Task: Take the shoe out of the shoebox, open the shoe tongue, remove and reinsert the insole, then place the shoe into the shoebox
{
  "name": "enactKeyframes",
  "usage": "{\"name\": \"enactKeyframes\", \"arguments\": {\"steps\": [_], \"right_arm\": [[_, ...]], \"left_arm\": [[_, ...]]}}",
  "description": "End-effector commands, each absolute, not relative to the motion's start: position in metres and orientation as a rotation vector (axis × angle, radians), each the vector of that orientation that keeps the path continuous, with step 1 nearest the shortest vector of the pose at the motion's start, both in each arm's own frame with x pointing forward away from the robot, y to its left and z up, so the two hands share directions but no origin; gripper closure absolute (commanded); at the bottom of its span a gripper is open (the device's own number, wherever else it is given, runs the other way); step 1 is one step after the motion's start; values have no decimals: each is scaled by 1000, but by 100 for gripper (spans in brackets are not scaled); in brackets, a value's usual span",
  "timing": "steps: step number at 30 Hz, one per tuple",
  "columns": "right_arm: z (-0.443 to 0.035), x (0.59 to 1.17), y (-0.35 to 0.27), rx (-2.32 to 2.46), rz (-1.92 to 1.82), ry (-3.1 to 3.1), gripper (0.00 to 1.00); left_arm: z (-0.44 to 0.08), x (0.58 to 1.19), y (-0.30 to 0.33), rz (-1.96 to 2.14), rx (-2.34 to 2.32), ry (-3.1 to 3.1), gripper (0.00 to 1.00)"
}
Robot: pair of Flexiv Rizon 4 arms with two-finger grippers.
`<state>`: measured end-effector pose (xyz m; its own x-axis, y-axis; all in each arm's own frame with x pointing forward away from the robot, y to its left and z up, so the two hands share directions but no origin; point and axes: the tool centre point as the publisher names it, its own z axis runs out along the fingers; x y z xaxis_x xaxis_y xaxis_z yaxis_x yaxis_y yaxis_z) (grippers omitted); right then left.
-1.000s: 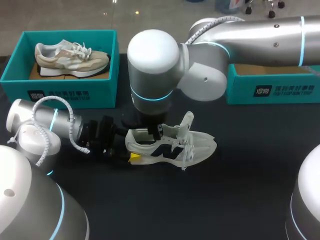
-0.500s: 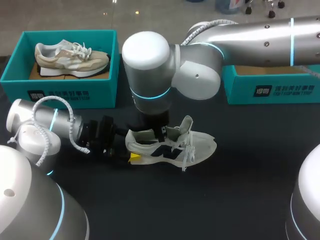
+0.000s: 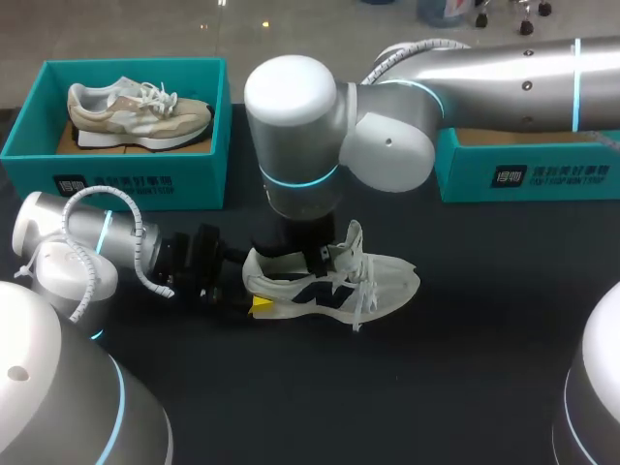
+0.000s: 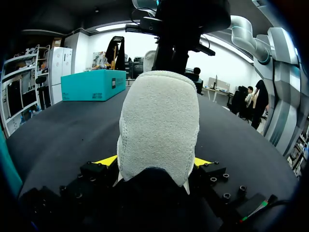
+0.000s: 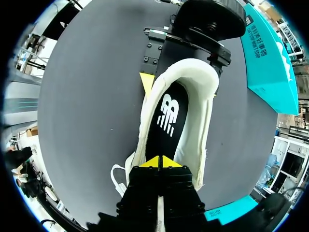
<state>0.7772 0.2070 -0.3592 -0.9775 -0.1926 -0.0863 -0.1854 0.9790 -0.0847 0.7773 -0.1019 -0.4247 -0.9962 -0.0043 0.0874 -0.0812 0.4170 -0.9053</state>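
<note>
A white mesh shoe [image 3: 329,286] rests on its sole on the black table, toe to the right, tongue [image 3: 353,240] standing up. My left gripper [image 3: 254,287] comes in low from the left, and the heel [image 4: 159,125] sits between its wide-set yellow fingertips [image 4: 107,160], touched from both sides. My right gripper [image 5: 159,162] comes down from above into the shoe's opening. Its tips are shut together just over the black insole [image 5: 166,116], with nothing seen between them. In the head view the right gripper [image 3: 312,258] is seen below its own wrist.
A teal shoebox [image 3: 126,184] at the back left holds a beige shoe [image 3: 136,114]. A second teal shoebox [image 3: 528,172] stands at the back right, partly under my right arm. Bare black table lies in front of the white shoe.
My right wrist shifted a little and its gripper sank lower into the shoe's opening. The tongue leaned slightly to the left. The left arm kept still.
</note>
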Motion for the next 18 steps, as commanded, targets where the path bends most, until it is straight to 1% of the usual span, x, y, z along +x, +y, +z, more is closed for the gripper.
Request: {"name": "enactKeyframes", "arguments": {"steps": [1,10,12,16,18], "right_arm": [[-373,780,217,-291,-118,3040,100],[-383,768,221,-262,-114,3073,99],[-383,767,220,-240,-123,3071,91],[-385,771,217,-129,-136,3023,89],[-385,773,216,-73,-121,2997,84]], "left_arm": [[-429,777,-100,1649,78,-2587,100],[-429,777,-100,1649,78,-2587,100],[-429,777,-100,1649,78,-2587,100],[-429,777,-100,1649,78,-2587,100],[-429,777,-100,1649,78,-2587,100]]}}
